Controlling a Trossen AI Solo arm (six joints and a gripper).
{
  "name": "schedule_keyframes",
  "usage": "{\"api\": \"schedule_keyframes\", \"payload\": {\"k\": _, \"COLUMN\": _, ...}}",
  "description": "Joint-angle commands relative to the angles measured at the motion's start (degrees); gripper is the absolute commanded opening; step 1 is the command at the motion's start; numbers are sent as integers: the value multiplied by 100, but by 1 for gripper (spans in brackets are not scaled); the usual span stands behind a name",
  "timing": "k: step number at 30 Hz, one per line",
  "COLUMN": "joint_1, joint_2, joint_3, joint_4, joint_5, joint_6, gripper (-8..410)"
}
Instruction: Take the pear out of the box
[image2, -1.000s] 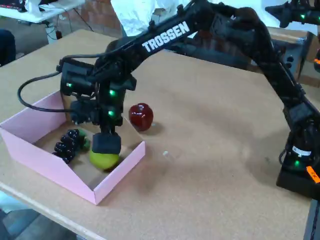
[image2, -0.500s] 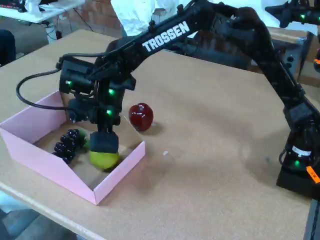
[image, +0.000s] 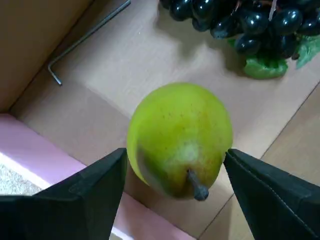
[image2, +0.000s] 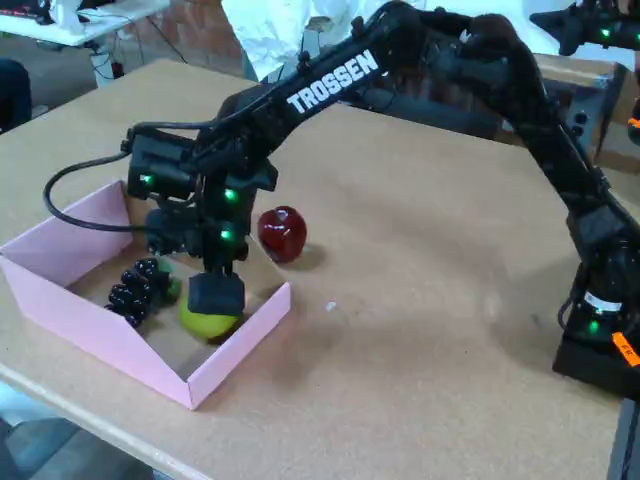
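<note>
Fixed view, left to right: the box (image2: 70, 310) is seen at the near left of the table (image2: 430, 300). Inside it a grape bunch (image2: 135, 288) lies at left and the pear (image2: 207, 322) at right, close to the near right wall. The hand (image2: 217, 297) is lowered over the pear. An apple (image2: 282, 233) stands outside the box, just beyond its far right wall.

Wrist view: the pear (image: 177, 137) is flanked by both fingers (image: 85, 195), stem toward the camera. The fingers are set about pear-width, at or nearly at its sides; whether contact is made cannot be told.

Step judged: grasping. Next, a firm closure and a lift clear of the low wall are called for.
</note>
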Motion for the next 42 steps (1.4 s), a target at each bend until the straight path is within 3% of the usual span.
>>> {"api": "schedule_keyframes", "payload": {"k": 1, "joint_1": -2, "joint_2": 2, "joint_3": -20, "joint_4": 48, "joint_5": -33, "joint_6": 0, "gripper": 270}}
{"api": "schedule_keyframes", "payload": {"k": 12, "joint_1": -2, "joint_2": -2, "joint_3": -15, "joint_4": 105, "joint_5": -26, "joint_6": 0, "gripper": 263}}
{"api": "schedule_keyframes", "payload": {"k": 16, "joint_1": -2, "joint_2": -2, "joint_3": -15, "joint_4": 105, "joint_5": -24, "joint_6": 2, "gripper": 238}}
{"api": "schedule_keyframes", "payload": {"k": 26, "joint_1": -2, "joint_2": -2, "joint_3": -15, "joint_4": 129, "joint_5": -17, "joint_6": 2, "gripper": 130}}
{"api": "schedule_keyframes", "payload": {"k": 42, "joint_1": 0, "joint_2": -28, "joint_3": 90, "joint_4": -15, "joint_5": -9, "joint_6": 111, "gripper": 93}}
